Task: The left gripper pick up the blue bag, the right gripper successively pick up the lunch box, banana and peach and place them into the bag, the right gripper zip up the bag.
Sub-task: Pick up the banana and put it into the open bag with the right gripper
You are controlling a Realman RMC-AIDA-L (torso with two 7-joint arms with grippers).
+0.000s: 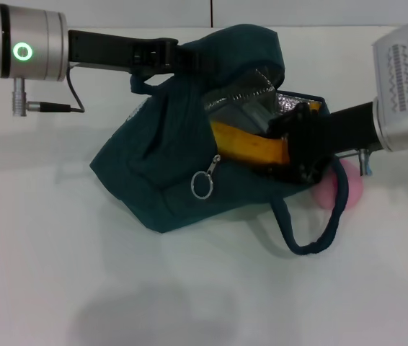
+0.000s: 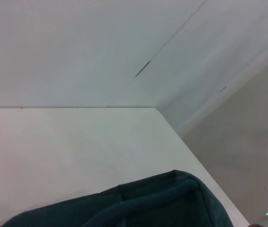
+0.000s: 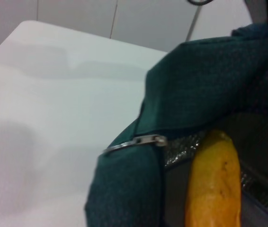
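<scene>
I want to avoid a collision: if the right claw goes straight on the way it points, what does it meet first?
Probably the inside of the blue bag, with its silver lining, directly ahead of the right claw; the banana is already held in the claw. Depth is unclear.

The dark teal fabric bag (image 1: 161, 173) is laid at the middle of the white table (image 1: 45, 274). A yellow banana (image 1: 251, 146) is placed inside its opening — a pink round peach (image 1: 326, 193) is found just right of the bag, behind its strap loop (image 1: 312, 241).

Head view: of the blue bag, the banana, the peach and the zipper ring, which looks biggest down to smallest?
1. blue bag
2. banana
3. peach, partly hidden by the right gripper
4. zipper ring
</scene>
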